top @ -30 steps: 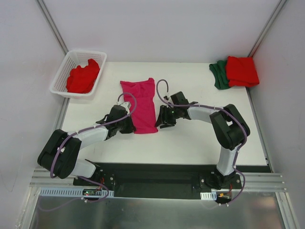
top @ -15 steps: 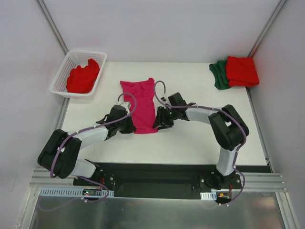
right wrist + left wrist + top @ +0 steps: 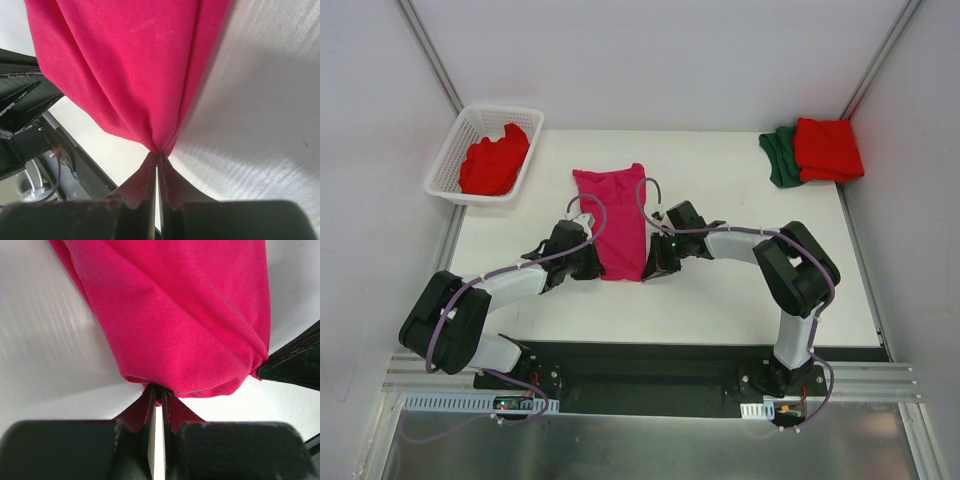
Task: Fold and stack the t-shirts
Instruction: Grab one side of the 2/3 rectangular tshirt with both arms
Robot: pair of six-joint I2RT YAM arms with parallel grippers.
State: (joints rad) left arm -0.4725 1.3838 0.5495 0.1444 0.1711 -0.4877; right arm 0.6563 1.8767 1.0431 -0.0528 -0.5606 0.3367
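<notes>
The left end effector and the right end effector are each pinched closed on the near hem of the pink t-shirt, which lies on the surface.

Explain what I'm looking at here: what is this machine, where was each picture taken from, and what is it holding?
Two robot arms are bolted at the near edge of a white table. The wide picture comes from a fixed camera above and behind them, so the left arm appears on the left and the right arm on the right. The two close-ups come from a camera on each wrist, looking along that arm's jaws. A pink t-shirt lies mid-table, and each arm's jaws are shut on one of its near corners. At the far left, a white basket holds a crumpled red t-shirt. In the far right corner, a folded red t-shirt lies partly over a green t-shirt.
</notes>
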